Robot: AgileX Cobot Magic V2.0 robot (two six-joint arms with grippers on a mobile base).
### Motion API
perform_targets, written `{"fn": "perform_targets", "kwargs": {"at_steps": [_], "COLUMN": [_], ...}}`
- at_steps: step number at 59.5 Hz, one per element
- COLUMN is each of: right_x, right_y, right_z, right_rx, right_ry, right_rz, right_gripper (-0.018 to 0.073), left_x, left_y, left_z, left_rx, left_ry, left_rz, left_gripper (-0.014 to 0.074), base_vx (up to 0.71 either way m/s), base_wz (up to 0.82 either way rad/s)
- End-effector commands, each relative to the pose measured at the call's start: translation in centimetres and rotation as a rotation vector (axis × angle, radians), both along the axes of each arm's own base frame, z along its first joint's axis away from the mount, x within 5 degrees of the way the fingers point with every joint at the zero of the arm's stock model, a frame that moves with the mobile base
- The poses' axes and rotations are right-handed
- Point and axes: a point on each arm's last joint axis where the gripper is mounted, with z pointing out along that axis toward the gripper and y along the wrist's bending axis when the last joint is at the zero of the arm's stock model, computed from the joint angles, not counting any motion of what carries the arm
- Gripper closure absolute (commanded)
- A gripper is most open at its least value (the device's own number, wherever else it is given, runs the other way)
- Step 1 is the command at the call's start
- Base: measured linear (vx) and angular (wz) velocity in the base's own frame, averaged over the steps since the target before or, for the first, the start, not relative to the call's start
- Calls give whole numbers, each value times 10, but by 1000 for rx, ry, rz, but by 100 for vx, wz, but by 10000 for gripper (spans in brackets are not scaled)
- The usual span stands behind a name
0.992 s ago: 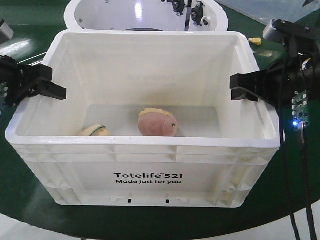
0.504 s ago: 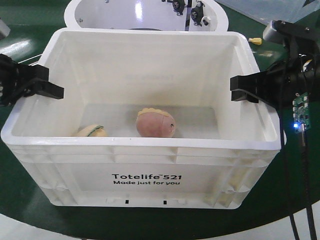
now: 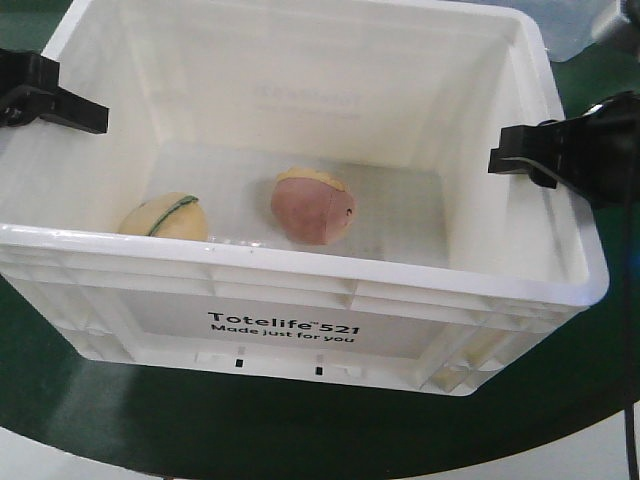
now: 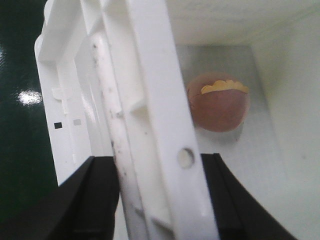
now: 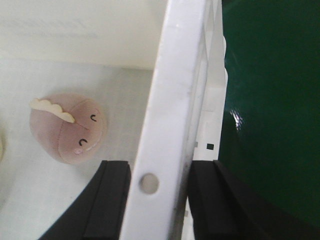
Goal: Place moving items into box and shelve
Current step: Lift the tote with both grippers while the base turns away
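Both toys are in, so the risky part is carrying the box [image 3: 300, 330] to the shelf. The pale yellow toy [image 3: 165, 216] sits on the floor of the box at the near left. The reddish-brown toy [image 3: 312, 205] is about in the middle. They're apart, and nothing holds either one in place.

The left end effector [image 4: 155, 195] is pinched onto the left wall, one finger inside and one outside, with the rim filling the narrow gap. The right end effector [image 5: 160, 197] has the right wall the same way. Neither holds anything else. The box is clear of the green bench [image 3: 300, 440].

What worries me:
- It's only two small pinches on smooth plastic, each partway along a side wall. I reckon the box could swing around the line between them and dip its near or far edge.
- The toys are round. If the box tips they'd probably roll to the low side, which adds to the tilt. The walls look deep enough to keep them in.
- If one arm moves ahead of the other, or they drift apart, a wall could flex and slip out of the fingers. That side would then drop.
- The rim has ribs and steps, so a finger sitting half on one may have less contact than it seems.
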Motion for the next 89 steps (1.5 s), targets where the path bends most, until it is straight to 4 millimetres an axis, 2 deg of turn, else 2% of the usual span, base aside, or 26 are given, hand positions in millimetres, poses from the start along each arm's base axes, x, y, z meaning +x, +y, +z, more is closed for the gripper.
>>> {"fn": "perform_targets", "kwargs": {"at_steps": [1,21,89], "right_x": [-10,-25,-23], "right_y": [0,-6,-6], "right_z": [41,62,59], "right_rx": [114,152,134], "right_ry": [-237,-375,-368], "right_rz": [-22,-46,-42], "right_gripper": [565,565,565], "left_x": [-16,-17,-17], "left_y": [-14,-14,-15], "left_z": [37,37,38], "left_rx": [-192,-192,-207], "left_ry": [-107,-92,-94], "left_rz": [-34,-47,-51], "left_gripper": [600,600,600], "base_vx": [0,0,0], "base_wz": [0,0,0]}}
